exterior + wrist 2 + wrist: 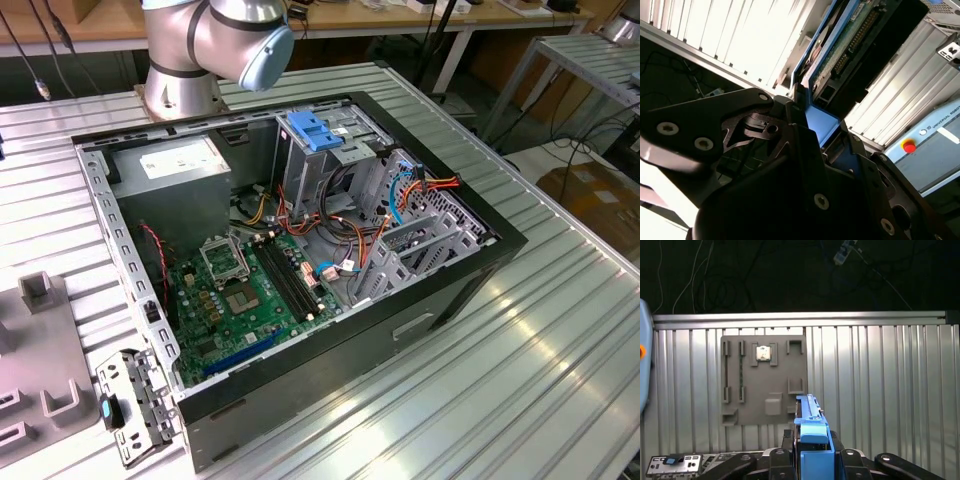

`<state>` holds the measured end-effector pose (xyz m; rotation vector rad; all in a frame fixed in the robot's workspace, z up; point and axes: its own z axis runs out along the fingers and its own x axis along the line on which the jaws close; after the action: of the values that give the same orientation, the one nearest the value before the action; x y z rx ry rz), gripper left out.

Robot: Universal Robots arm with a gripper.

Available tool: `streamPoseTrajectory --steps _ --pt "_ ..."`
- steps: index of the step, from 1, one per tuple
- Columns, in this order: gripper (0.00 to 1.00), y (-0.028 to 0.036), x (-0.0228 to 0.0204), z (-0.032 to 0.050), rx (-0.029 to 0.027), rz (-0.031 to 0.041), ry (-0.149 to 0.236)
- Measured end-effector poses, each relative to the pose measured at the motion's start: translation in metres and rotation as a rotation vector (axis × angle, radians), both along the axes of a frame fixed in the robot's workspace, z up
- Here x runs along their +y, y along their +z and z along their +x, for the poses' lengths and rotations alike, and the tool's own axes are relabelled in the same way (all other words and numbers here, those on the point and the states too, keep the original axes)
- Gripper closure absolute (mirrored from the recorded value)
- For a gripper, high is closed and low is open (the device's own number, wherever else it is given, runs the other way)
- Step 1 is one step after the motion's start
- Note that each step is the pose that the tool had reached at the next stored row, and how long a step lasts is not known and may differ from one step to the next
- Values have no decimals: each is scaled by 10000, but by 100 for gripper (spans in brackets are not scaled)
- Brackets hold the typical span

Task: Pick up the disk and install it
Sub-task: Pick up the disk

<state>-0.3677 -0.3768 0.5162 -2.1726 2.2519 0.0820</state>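
A: So, hand (810, 447) state?
B: Clamped on disk (811, 415), held edge-on, long axis straight out from hand, above tabletop (880, 390) near grey fixture plate (765, 380).

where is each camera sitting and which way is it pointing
Exterior view: off the arm, looking down into the open computer case; the arm's joint shows.
First wrist view: on the wrist, facing down at the grey tray; the pincer shows, shut on the disk.
Second wrist view: close behind the pincer, facing along it at the disk.
Both wrist views share pincer and disk.
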Motion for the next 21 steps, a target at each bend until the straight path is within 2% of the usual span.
streamPoseTrajectory --steps 8,10,14,15,17,19,21 --pt "63 0 0 245 -1 1 0" --pt "63 -1 -14 265 -1 0 0" --pt "63 -3 -143 278 -1 1 -2" --pt "63 -4 -189 280 0 1 -3" --pt "63 -6 -240 286 0 0 -5" --pt "63 -8 -309 301 -1 1 -6" --pt "63 -8 -340 341 -1 1 -5"
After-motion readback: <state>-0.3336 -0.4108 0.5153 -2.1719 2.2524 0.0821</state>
